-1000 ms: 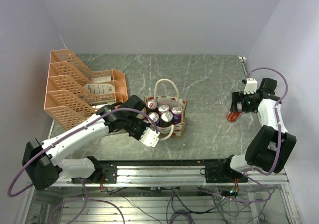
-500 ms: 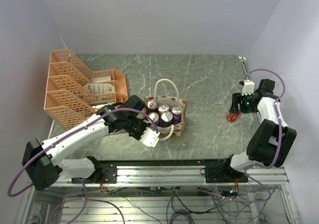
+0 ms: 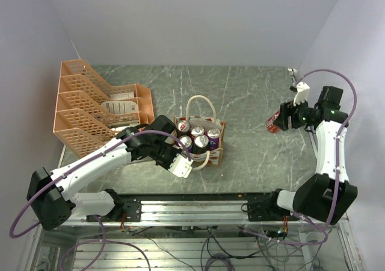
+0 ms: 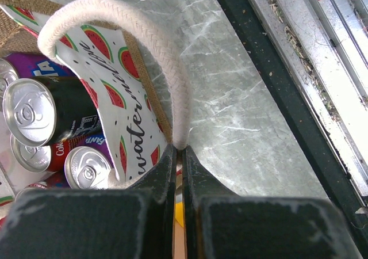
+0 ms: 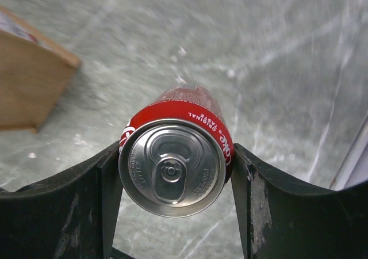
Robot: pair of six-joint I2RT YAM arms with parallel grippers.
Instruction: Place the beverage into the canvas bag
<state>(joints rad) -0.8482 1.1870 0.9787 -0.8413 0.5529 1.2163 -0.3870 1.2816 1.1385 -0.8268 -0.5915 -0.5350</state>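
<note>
The canvas bag [image 3: 220, 143] stands mid-table, tan with a white watermelon-print panel [image 4: 129, 121]. My left gripper [image 3: 190, 162] is shut on the bag's near white loop handle [image 4: 172, 80], its fingertips [image 4: 179, 149] pinching the rope and pulling the front panel back. The beverage, a red cola can [image 3: 274, 122], is at the right side of the table. My right gripper [image 3: 283, 119] is shut on it, one finger on each side of the can [image 5: 172, 167], whose silver lid faces the wrist camera. The can hangs off the table surface.
Several cans [image 3: 198, 136] stand inside the bag, silver tops showing [image 4: 29, 112]. An orange mesh tray rack [image 3: 96, 111] sits at the far left. The right wall runs close behind my right arm. A metal rail [image 3: 192, 208] lines the near edge.
My right gripper has closed on the red can and raised it from the table, shifting it toward the far side. The left arm and the bag have not moved.
</note>
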